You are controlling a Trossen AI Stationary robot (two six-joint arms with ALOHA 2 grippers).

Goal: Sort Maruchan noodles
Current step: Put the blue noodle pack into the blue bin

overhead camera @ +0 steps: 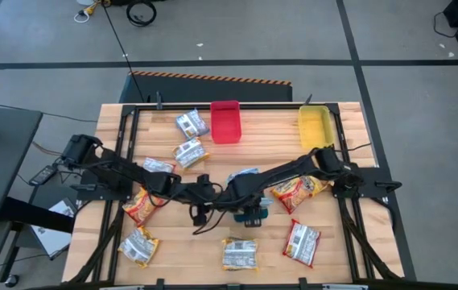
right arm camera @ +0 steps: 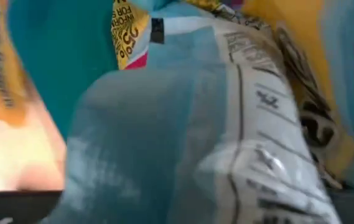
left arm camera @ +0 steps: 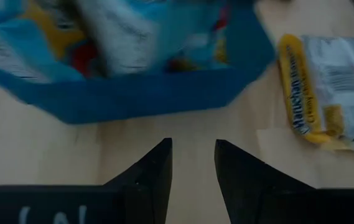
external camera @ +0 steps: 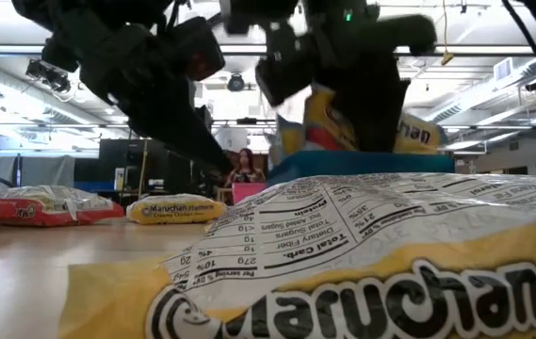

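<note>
Sorting looks barely begun: a few Maruchan noodles (overhead camera: 245,179) sit in the blue tray (overhead camera: 253,214) mid-surface under the right hand (overhead camera: 252,211), grip unclear, the left hand (left arm camera: 193,167) apart and empty beside it, most packets loose.

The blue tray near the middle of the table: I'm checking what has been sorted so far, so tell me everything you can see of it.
The blue tray is a plain, smooth, plastic-looking bin with low walls, resting flat on the wooden table near its centre. Crinkly blue-silver noodle packets lie inside it, piled above the rim. The right claw hangs over it, close against a packet. The left claw hovers open just short of one wall, not touching. A yellow-edged packet lies on the table beside it.
</note>
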